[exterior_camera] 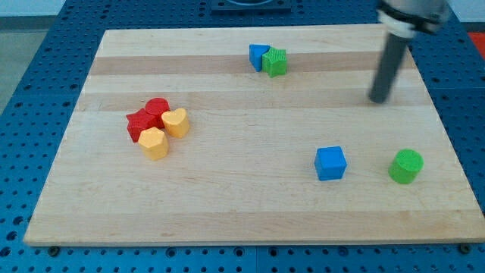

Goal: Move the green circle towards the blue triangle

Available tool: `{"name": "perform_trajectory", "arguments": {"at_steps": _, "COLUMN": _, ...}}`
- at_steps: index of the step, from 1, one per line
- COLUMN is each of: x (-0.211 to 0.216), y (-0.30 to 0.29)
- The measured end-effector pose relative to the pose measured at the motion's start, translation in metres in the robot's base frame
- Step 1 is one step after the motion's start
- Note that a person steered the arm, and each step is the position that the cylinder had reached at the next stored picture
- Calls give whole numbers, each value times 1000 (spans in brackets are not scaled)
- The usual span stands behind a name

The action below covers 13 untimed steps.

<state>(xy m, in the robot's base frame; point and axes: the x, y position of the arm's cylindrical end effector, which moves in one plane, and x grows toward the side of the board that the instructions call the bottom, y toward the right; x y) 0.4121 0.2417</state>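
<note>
The green circle (406, 166) is a round green block near the board's lower right. The blue triangle (258, 56) sits near the top centre, touching a green star block (276, 62) on its right. My tip (377, 100) is at the upper right of the board, above and slightly left of the green circle, well apart from it. The rod rises toward the view's top right.
A blue cube (330, 163) lies left of the green circle. At the left is a tight cluster: a red circle (157, 108), a red star (139, 125), a yellow heart (176, 121) and a yellow hexagon (154, 142). The wooden board (242, 220) rests on a blue perforated table.
</note>
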Motion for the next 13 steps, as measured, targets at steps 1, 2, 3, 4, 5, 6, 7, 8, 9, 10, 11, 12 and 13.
{"name": "perform_trajectory", "arguments": {"at_steps": 1, "x": 57, "y": 74}}
{"name": "perform_trajectory", "arguments": {"at_steps": 2, "x": 117, "y": 87}}
{"name": "perform_trajectory", "arguments": {"at_steps": 3, "x": 134, "y": 37}}
{"name": "perform_trajectory", "arguments": {"at_steps": 4, "x": 112, "y": -44}}
{"name": "perform_trajectory", "arguments": {"at_steps": 5, "x": 78, "y": -127}}
{"name": "perform_trajectory", "arguments": {"at_steps": 6, "x": 39, "y": -180}}
{"name": "perform_trajectory", "arguments": {"at_steps": 7, "x": 33, "y": -189}}
{"name": "perform_trajectory", "arguments": {"at_steps": 8, "x": 54, "y": -152}}
{"name": "perform_trajectory", "arguments": {"at_steps": 9, "x": 81, "y": -142}}
{"name": "perform_trajectory", "arguments": {"at_steps": 10, "x": 88, "y": -191}}
{"name": "perform_trajectory", "arguments": {"at_steps": 11, "x": 71, "y": -224}}
{"name": "perform_trajectory", "arguments": {"at_steps": 12, "x": 21, "y": -228}}
{"name": "perform_trajectory", "arguments": {"at_steps": 13, "x": -25, "y": -237}}
